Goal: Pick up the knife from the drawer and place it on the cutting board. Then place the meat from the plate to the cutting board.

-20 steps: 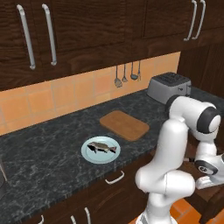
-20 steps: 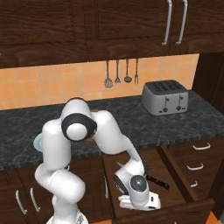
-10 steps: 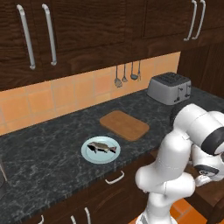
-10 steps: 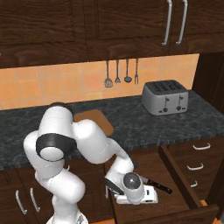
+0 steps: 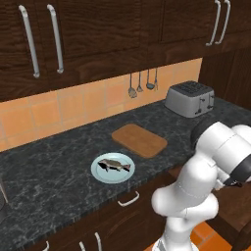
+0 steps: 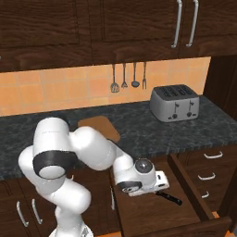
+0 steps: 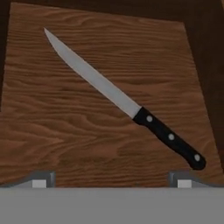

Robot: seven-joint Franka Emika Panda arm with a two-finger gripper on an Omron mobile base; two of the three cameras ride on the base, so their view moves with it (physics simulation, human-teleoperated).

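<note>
Knife [image 7: 127,103] lies flat on the light wood floor of the open drawer [image 7: 52,131], set on a slant: in the hand view its silver point aims toward 10 o'clock and its black riveted handle trails toward 4 o'clock. The gripper [image 7: 111,177] hangs above it with both tips spread wide apart, holding nothing; the tips sit at 6 o'clock of the view, and the knife lies beyond them rather than between them.

Seen from the right base view, the gripper [image 6: 159,181] is low over the drawer [image 6: 157,215], with the knife's handle [image 6: 170,198] poking out just beside it.

Risks, as I judge them. The knife is thin and flat against the wood, so the tips could close over the top of it and skate off, or push it along the drawer floor. Its slant does not yet match the line between the tips; closing without turning the hand could spin the knife or catch only a corner. Gripping the slick blade rather than the handle would likely let it slip on the lift. The handle end lies near the drawer's side, so a tip may strike that wall on the way down.

Up on the table [image 5: 59,171], the board [image 5: 139,139] is bare, and the meat [image 5: 114,165] rests on the plate [image 5: 98,175] at the board's 8 o'clock.
</note>
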